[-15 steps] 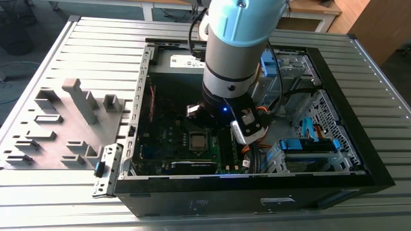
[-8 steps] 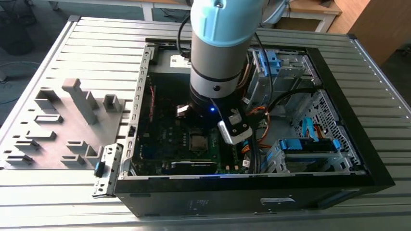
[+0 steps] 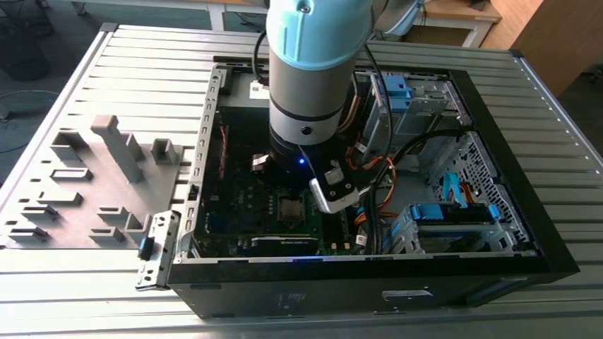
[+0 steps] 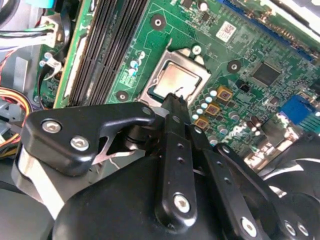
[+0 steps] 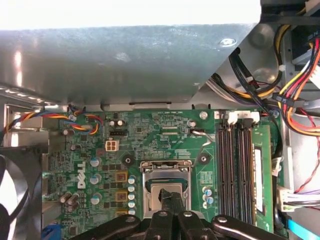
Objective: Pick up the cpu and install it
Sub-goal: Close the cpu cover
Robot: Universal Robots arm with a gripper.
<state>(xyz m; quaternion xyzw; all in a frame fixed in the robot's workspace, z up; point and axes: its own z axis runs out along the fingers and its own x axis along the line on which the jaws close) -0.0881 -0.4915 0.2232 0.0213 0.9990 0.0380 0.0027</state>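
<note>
Looking at this, I'd say we're at the install end of the job, not the pickup. The cpu [image 4: 182, 80] is lying flat inside the open socket [image 5: 166, 167] on the green motherboard [image 4: 240, 45], down in the computer case [image 3: 377, 296] that sits on the slatted surface [image 3: 94, 311]. In the second wrist view its silver top sits square within the socket frame, right beside the black memory slots [image 4: 105, 50].

The claw [image 4: 174, 100] hangs straight over it with its fingers drawn together into one narrow tip. That tip is at the near edge of the chip. It doesn't look clamped on anything, though I can't tell whether it's actually touching the metal top or just above it.

My read: the chip looks placed, but the socket isn't closed over it. Any move from here calls for a light, straight touch. A sideways nudge could skew the chip in its seat, and there are cables crowding the arm on the exterior view's right.
</note>
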